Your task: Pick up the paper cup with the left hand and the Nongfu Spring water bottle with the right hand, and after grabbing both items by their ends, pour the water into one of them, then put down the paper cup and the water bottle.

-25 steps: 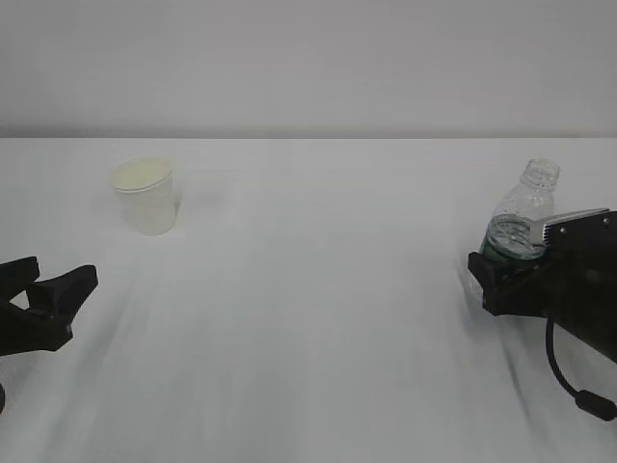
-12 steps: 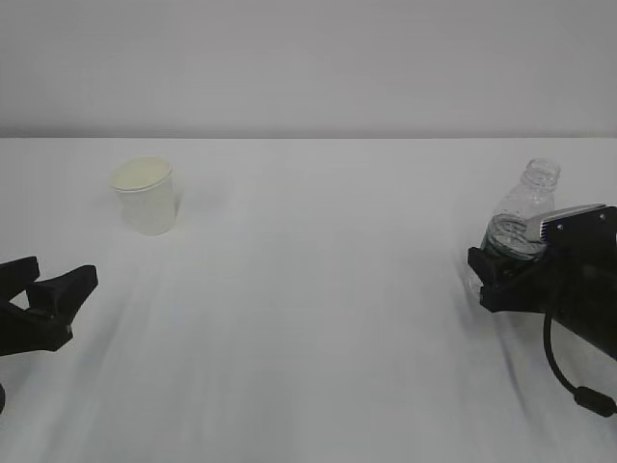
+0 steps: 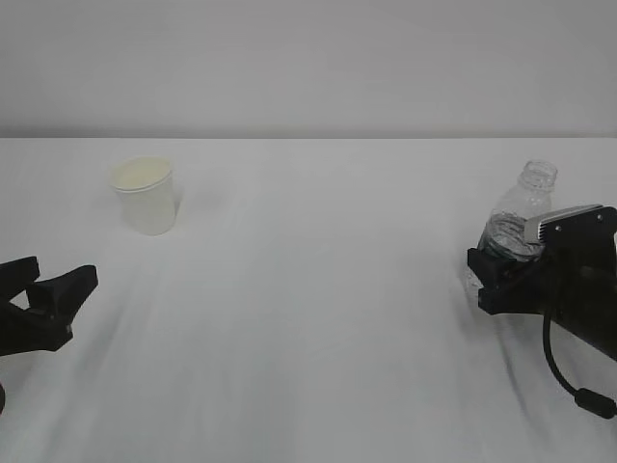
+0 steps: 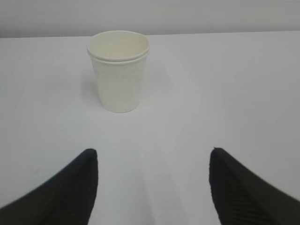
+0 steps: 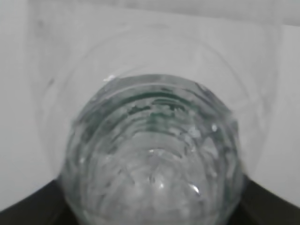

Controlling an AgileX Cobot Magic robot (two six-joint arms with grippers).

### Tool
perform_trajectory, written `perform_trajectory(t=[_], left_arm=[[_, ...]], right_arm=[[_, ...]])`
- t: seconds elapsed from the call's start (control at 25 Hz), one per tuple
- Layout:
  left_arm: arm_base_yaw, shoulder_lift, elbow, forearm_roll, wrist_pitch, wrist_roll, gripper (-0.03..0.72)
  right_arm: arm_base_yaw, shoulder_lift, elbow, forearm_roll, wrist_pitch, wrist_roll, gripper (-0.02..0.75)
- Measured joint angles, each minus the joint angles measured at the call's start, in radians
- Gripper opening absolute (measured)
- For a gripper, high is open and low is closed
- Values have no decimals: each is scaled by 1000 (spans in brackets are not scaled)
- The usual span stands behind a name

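Standing upright on white table (image 3: pixel 318 318), paper cup (image 4: pixel 119 70) sits ahead of left hand (image 4: pixel 152 187), left of centre between its fingers, well apart, untouched. Left jaws spread wide. Nongfu Spring water bottle (image 3: pixel 521 220) upright between jaws of right hand (image 3: pixel 496 280), body filling right wrist view. Firm pinch or mere flanking: cannot tell. Neck uncapped.

Plain white worktop (image 3: pixel 318 318) spanning the whole foreground, meeting a bare pale grey wall (image 3: pixel 308 58) along a straight horizontal back edge.
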Motion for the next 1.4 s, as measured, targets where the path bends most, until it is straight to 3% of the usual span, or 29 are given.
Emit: perform_trajectory(t=[0.6, 1.4], left_arm=[[0, 20, 0, 20, 0, 0, 536], [0, 20, 0, 28, 0, 0, 524]], right_arm=[[-2, 0, 34, -17, -25, 0, 445], [-2, -185, 145, -99, 24, 0, 445]])
